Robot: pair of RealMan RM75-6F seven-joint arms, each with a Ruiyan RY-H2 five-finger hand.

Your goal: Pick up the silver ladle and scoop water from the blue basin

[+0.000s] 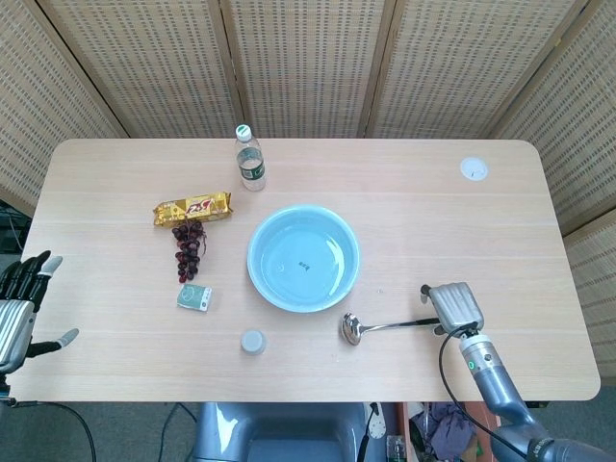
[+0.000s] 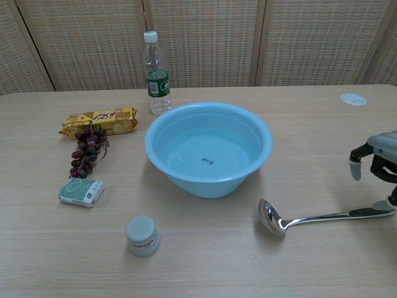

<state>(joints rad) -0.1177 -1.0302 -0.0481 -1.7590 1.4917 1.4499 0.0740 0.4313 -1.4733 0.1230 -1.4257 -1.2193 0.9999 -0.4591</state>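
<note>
The ladle (image 1: 393, 325) lies flat on the worktop (image 1: 500, 221), its bowl just beside the basin (image 1: 304, 258) and its handle pointing right. The right hand (image 1: 454, 306) hovers over the handle's end, fingers (image 2: 355, 169) curled downward around nothing, not yet grasping. The left hand (image 1: 19, 308) hangs off the worktop's left edge, fingers spread and empty.

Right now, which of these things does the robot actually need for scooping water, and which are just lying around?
Needed: silver ladle, blue basin, right hand above the ladle's handle.

Lying about: water bottle, biscuit packet, grapes, small green packet, small jar.
</note>
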